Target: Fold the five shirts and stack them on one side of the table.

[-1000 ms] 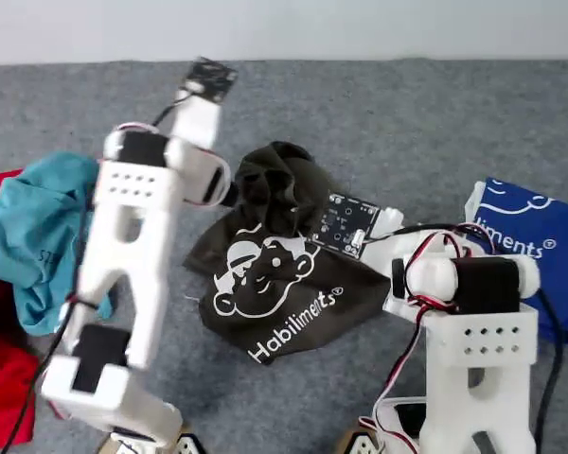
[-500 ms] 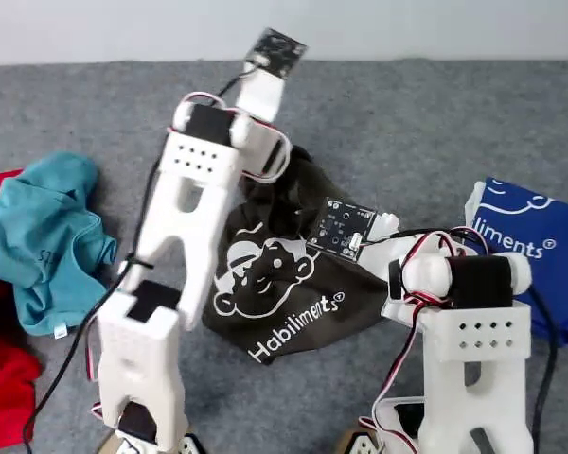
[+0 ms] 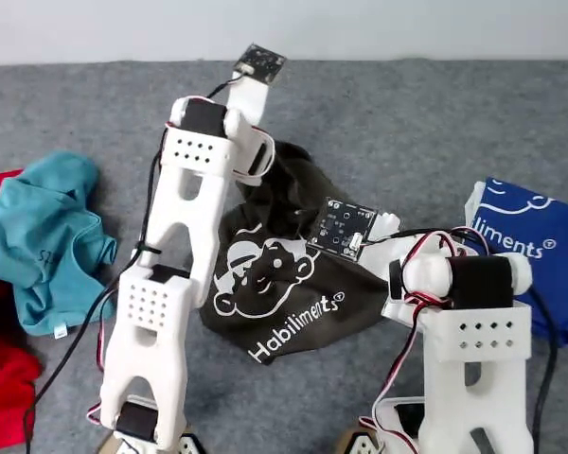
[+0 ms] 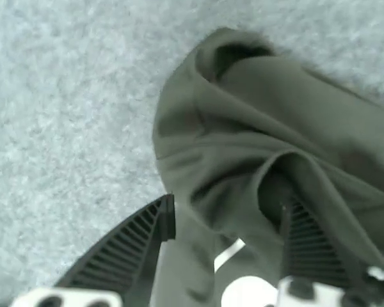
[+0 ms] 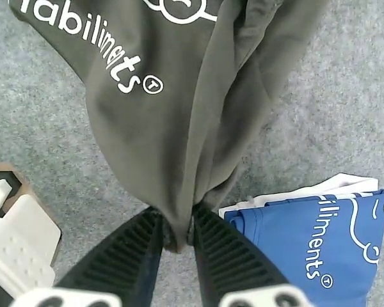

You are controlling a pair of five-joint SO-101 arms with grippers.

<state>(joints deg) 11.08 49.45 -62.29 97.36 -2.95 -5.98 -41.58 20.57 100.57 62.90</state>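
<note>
The dark shirt [image 3: 284, 284] lies crumpled at the middle of the grey worktop [image 3: 435, 123]. It is olive-brown, with a white cartoon face and white lettering turned up on its flatter near half. Its far half is bunched into deep folds.

The right gripper [image 5: 176, 220] is clenched on this shirt. Its 2 ribbed black fingers [image 5: 137, 256] pinch a narrow gathered fold of the cloth's edge between their tips, on the side of the shirt toward the blue shirt [image 5: 307, 236]. From the pinch the dark shirt [image 5: 179, 96] fans out wide, with the lettering on 1 side of the fold.

The left gripper [image 4: 227, 211] is released, its 2 fingers [image 4: 134, 256] spread wide apart over the bunched far end of the dark shirt [image 4: 243, 128]. Cloth fills the gap between them, and a rounded fold drapes over 1 finger. The other finger sits at the cloth's edge, beside the bare worktop [image 4: 64, 128]. In the high view the left arm [image 3: 185, 236] stretches over the shirt's left part toward that far end.

The blue shirt [image 3: 530, 246], with white print, lies as a compact packet at the right edge of the worktop, just beside the dark shirt's gripped edge. A teal shirt [image 3: 47, 236] lies rumpled on top of a red shirt [image 3: 0, 378] at the left edge, well apart from both grippers.
</note>
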